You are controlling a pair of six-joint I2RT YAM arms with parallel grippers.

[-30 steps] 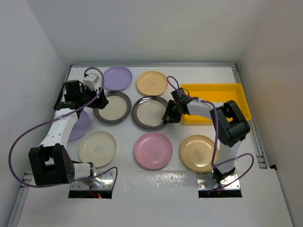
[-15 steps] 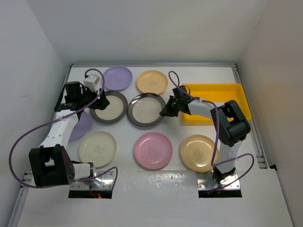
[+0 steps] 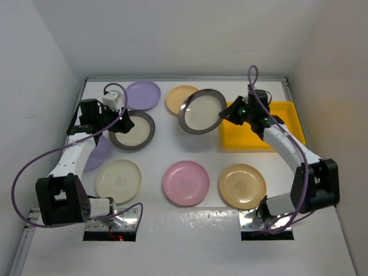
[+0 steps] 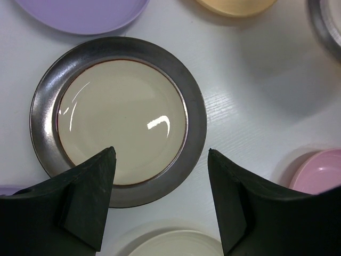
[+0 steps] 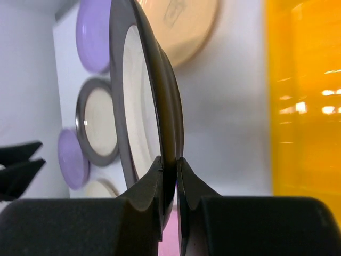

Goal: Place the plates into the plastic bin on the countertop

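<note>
My right gripper (image 3: 223, 114) is shut on the rim of a dark metallic-rimmed plate (image 3: 202, 111) and holds it lifted and tilted, just left of the yellow plastic bin (image 3: 287, 109). In the right wrist view the plate (image 5: 143, 101) stands edge-on between my fingers (image 5: 145, 186), with the bin (image 5: 306, 96) at the right. My left gripper (image 3: 117, 122) is open above the near edge of the second dark-rimmed plate (image 3: 135, 131), which fills the left wrist view (image 4: 120, 114). Lilac (image 3: 143, 94), yellow-tan (image 3: 183, 98), cream (image 3: 118, 180), pink (image 3: 186, 183) and tan (image 3: 242, 185) plates lie on the white countertop (image 3: 172, 152).
Another lilac plate (image 3: 99, 154) lies partly under my left arm. Raised rails (image 3: 299, 126) edge the countertop at the right and back. White walls close in on three sides. Purple cables loop from both arms.
My right gripper has lifted the dark-rimmed plate off the countertop and carried it up and right toward the bin. My left gripper has stayed over the other dark-rimmed plate.
</note>
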